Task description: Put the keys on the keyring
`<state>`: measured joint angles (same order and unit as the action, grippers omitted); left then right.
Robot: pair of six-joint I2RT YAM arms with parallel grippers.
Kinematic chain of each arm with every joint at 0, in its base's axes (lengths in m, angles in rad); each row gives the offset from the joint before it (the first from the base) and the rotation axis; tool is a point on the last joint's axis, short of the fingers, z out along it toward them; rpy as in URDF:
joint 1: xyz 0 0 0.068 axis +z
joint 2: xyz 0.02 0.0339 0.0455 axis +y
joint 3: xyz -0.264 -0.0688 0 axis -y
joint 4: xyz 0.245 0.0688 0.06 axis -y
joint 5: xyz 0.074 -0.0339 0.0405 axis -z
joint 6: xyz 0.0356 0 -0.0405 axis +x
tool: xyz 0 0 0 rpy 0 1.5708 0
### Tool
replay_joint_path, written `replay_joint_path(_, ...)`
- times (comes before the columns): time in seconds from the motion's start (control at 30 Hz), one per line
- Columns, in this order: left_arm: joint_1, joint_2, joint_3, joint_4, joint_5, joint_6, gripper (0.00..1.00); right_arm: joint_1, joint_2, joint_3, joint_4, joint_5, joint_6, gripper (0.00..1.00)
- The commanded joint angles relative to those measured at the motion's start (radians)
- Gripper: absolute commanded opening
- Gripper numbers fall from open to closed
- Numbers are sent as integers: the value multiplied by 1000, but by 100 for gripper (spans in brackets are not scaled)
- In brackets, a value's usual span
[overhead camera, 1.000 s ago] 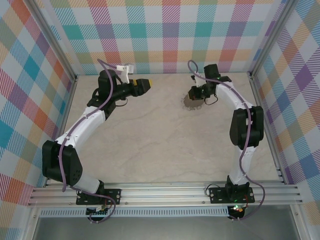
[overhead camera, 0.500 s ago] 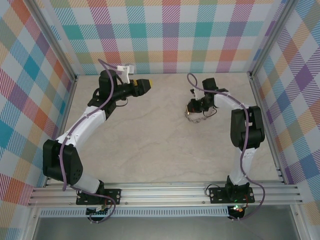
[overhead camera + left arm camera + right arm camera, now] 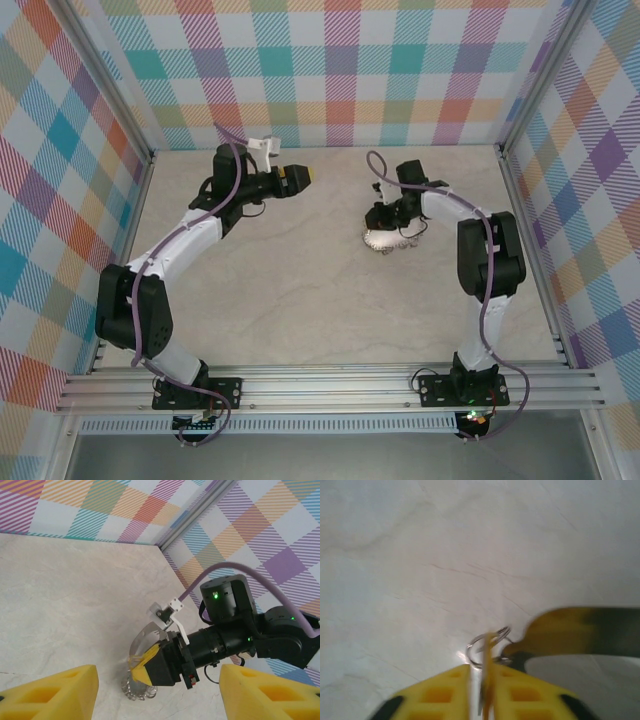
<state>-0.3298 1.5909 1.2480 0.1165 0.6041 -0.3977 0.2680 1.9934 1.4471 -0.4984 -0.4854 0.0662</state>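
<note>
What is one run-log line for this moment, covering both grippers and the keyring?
left gripper: open, empty, raised | right gripper: low at keyring, grip unclear, view blurred | keyring: tilted on edge in right gripper's fingers

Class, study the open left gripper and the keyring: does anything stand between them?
Nothing lies on the table between them. However, the right gripper has the keyring between its fingers, covering the ring's upper part as seen from the side of the left gripper, so it partly blocks that approach.
</note>
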Motion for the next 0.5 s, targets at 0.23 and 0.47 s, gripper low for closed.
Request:
replay_joint_path(0.23, -12, -3, 32, 54, 10, -10, 65, 26, 20, 146, 98, -251, 129, 46)
replay_joint_path(0.47, -12, -13, 30, 48, -6, -4, 66, 17, -43, 115, 101, -203, 126, 53)
